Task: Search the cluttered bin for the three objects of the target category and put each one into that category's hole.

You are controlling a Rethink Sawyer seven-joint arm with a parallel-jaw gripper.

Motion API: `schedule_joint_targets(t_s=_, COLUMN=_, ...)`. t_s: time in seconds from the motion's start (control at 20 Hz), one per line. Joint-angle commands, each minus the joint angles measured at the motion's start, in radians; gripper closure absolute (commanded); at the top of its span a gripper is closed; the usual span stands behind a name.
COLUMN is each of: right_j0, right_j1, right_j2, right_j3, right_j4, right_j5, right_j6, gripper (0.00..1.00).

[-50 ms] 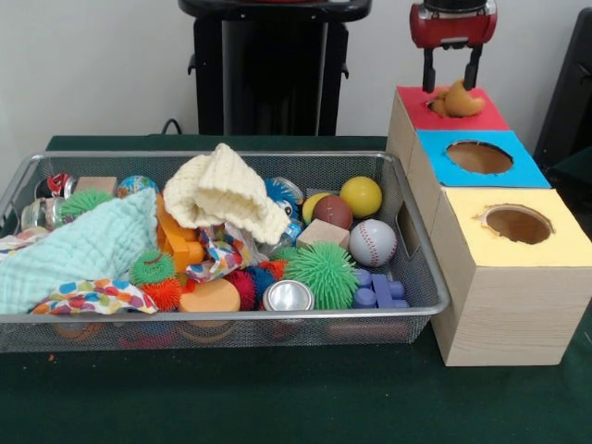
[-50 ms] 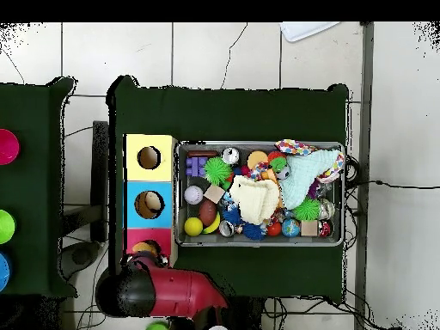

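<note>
My gripper [image 1: 450, 83] hangs just above the red-topped hole [image 1: 442, 104] at the far end of the wooden box [image 1: 504, 305]. Its two black fingers [image 1: 428, 79] stand apart, so it is open. An orange-tan soft object [image 1: 460, 100] lies in that hole and sticks up between the fingertips, apparently free of them. The blue hole [image 1: 478, 157] shows something pale inside and the yellow hole [image 1: 516, 224] shows nothing inside. In the overhead view the red arm [image 2: 176, 292] covers the gripper and most of the red section [image 2: 146, 245].
The wire bin [image 1: 231, 315] beside the box holds a white knit cloth [image 1: 227, 190], a mint cloth [image 1: 83, 245], a baseball [image 1: 373, 242], a yellow ball [image 1: 361, 196], a green spiky ball [image 1: 321, 273], a can [image 1: 288, 296] and other toys.
</note>
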Motion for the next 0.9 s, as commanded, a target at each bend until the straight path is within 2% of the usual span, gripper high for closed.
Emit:
schedule_joint_targets(t_s=0.05, right_j0=-0.046, right_j1=-0.014, right_j2=0.011, right_j3=-0.019, right_j4=-0.055, right_j5=0.109, right_j6=0.074, gripper=0.0)
schedule_joint_targets(t_s=0.75, right_j0=-0.098, right_j1=0.013, right_j2=0.011, right_j3=-0.031, right_j4=-0.146, right_j5=0.105, right_j6=0.052, gripper=0.0)
schedule_joint_targets(t_s=0.9, right_j0=-0.108, right_j1=0.001, right_j2=0.019, right_j3=-0.015, right_j4=-0.159, right_j5=0.11, right_j6=0.054, gripper=0.0)
